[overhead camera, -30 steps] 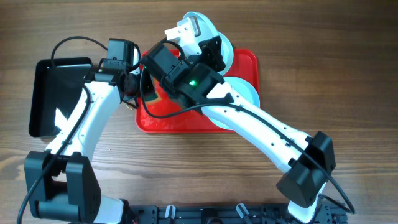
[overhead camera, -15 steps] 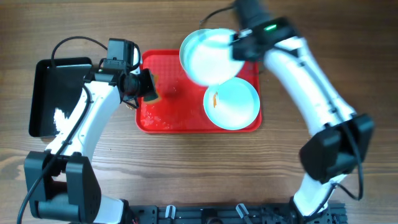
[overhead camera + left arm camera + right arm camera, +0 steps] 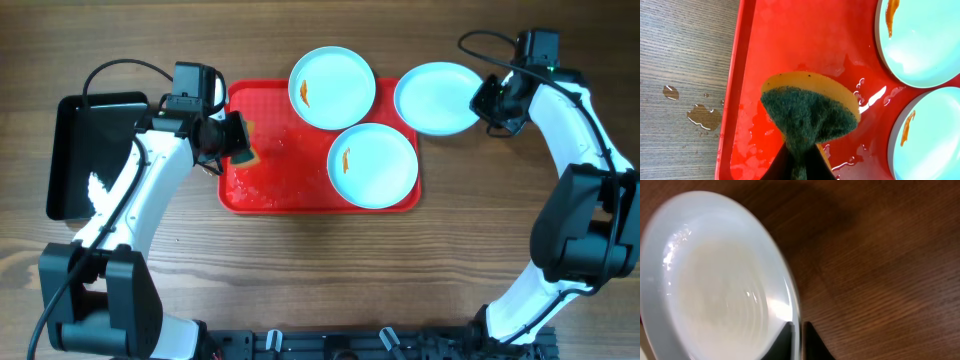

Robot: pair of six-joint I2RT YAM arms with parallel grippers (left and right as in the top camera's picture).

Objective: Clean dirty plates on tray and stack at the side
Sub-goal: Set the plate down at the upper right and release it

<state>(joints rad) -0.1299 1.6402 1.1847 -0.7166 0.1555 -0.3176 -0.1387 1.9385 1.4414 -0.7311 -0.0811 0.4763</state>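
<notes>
table (image 3: 500, 230): wooden, being viewed from above, with two white robot arms reaching in from the near edge.
red tray (image 3: 270, 185): lying at the middle of the table, glistening wet across its left half.
upper smeared plate (image 3: 335, 75): resting at the far side of the red tray and reaching past its far edge, showing an orange smear (image 3: 304, 92) near the left rim.
lower smeared plate (image 3: 385, 170): sitting in the tray's near right corner, carrying an orange streak (image 3: 346, 160) at its left; lying close to the upper smeared plate, contact impossible to tell.
clean plate (image 3: 435, 97): held tilted in the air to the right of the tray's far right corner, its left edge overlapping the tray's rim as seen from above; looking glossy and pale.
left claw (image 3: 228, 135): clamping tight on a sponge (image 3: 810, 110), hanging over the tray's wet left part.
sponge: yellow with a dark green scouring face, being pinched at the green side.
right claw (image 3: 799, 339): straddling the clean plate's right rim, one dark fingertip (image 3: 784, 337) on each side, jaws standing only narrowly apart; holding the plate up by the rim.
black tray (image 3: 75, 115): sitting at the table's left end, well apart from the plates, holding a white patch (image 3: 95, 188) too unclear to name.
water drops (image 3: 702, 116): beading on the bare wood just outside the red tray's left rim.
</notes>
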